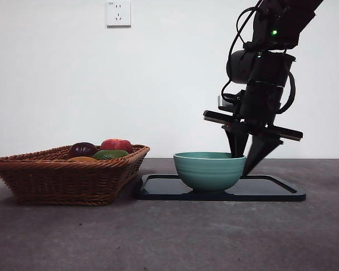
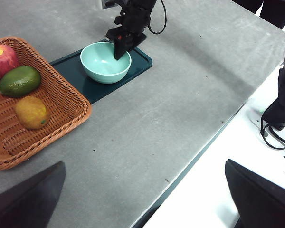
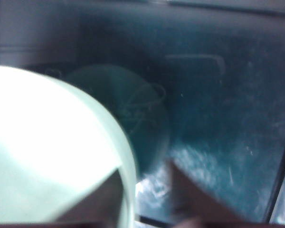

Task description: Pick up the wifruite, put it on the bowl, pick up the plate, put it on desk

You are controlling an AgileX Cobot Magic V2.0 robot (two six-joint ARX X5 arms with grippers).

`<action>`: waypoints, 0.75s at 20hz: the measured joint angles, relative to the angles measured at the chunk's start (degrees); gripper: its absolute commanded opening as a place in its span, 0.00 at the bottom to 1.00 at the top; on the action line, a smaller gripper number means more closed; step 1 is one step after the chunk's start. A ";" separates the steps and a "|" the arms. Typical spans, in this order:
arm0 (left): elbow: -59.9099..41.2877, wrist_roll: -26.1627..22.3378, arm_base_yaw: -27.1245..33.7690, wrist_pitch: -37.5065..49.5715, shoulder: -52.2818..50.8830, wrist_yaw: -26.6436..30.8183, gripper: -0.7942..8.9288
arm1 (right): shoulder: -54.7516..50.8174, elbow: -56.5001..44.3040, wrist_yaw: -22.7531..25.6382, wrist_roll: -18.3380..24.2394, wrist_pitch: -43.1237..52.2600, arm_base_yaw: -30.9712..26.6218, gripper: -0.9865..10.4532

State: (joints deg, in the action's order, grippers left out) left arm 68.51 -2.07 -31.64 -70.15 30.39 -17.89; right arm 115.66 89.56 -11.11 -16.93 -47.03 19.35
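The wifruite [image 2: 32, 112] is a brown-orange oval lying in the wicker basket [image 2: 61, 95] beside a green fruit; in the front view only its top [image 1: 82, 159] shows over the basket rim. The mint-green bowl [image 1: 209, 169] stands empty on the dark teal plate [image 1: 271, 189]. My right gripper [image 1: 244, 161] reaches down at the bowl's far-right rim, closing, with one jaw inside the bowl [image 3: 47, 142] and the other outside over the plate [image 3: 218, 118]. My left gripper [image 2: 145, 164] hangs open high above the desk [image 2: 147, 123], holding nothing.
The basket [image 1: 68, 175] at the left also holds a red apple [image 1: 116, 145], a green fruit [image 1: 109, 154] and a dark purple fruit [image 1: 82, 149]. The desk's edge runs close to the left gripper, with white floor and cables [image 2: 275, 137] beyond.
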 measured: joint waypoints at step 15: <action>-0.02 0.02 0.00 -0.35 0.00 0.00 0.69 | -7.65 5.86 1.33 4.28 -15.41 2.62 0.10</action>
State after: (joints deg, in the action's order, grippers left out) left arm 68.49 -2.04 -31.64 -70.50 30.39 -17.89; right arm 108.01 95.42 -9.78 -12.64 -62.43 21.98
